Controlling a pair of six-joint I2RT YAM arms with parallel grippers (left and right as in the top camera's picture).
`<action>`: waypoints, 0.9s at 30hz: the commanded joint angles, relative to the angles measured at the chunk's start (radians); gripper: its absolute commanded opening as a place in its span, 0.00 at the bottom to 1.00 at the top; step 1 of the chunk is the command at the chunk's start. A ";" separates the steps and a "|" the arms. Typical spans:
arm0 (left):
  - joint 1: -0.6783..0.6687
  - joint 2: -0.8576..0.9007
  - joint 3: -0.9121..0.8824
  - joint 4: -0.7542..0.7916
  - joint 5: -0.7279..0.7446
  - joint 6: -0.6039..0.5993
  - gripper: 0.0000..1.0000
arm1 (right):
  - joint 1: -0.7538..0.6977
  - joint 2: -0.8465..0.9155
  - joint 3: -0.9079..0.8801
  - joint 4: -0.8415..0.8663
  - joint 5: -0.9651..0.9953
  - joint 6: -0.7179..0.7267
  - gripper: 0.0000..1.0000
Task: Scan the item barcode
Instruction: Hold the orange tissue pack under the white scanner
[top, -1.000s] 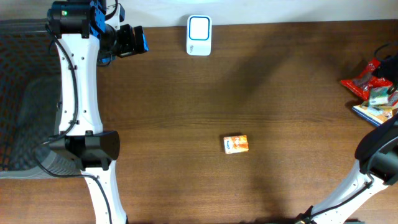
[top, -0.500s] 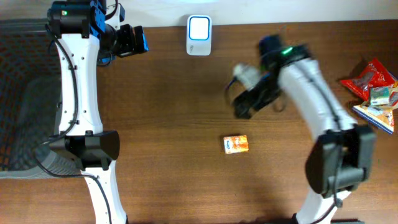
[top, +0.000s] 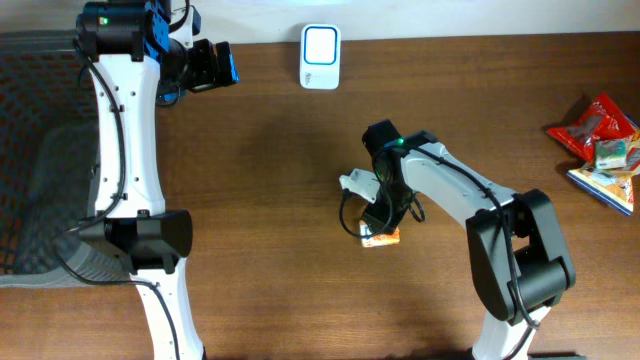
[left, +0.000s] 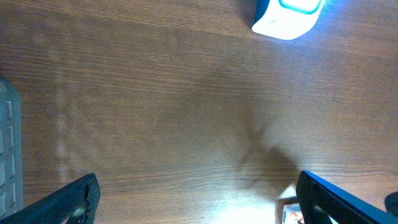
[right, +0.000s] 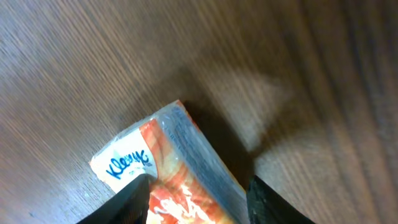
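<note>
While the overhead view is taking in the whole wooden table (top: 280, 170), each wrist view is supplying only a part of it.

Item: tissue pack (top: 381, 237), orange and white, is lying just below the centre of the overhead frame, half covered by the right gripper (top: 377, 226), which is reaching down onto it. The right wrist view is showing what the overhead view cannot: blue "Kleenex" lettering on the wrapper, and two dark fingers (right: 134, 202) standing at a middling gap, one at each side of the pack. Whether they are pressing it cannot be told.

Item: scanner (top: 320, 44), white with a blue-lit face, is standing at the top centre edge, well apart from the pack.

Item: left gripper (top: 215, 65) is hanging at the upper left. The left wrist view is showing its jaws spread wide over bare wood, the scanner in the upper right corner and a sliver of the pack at the bottom edge.

Item: snack packets (top: 600, 140) are lying at the right edge, showing from overhead alone.
</note>
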 joint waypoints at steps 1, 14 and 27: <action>0.003 -0.007 0.004 0.002 0.000 -0.005 0.99 | -0.004 0.014 -0.041 0.010 -0.014 0.026 0.22; 0.003 -0.007 0.003 0.002 0.000 -0.005 0.99 | -0.340 0.059 0.147 0.989 -1.127 1.247 0.04; 0.003 -0.007 0.003 0.001 0.000 -0.005 0.99 | -0.336 0.130 0.143 1.421 -1.320 1.715 0.04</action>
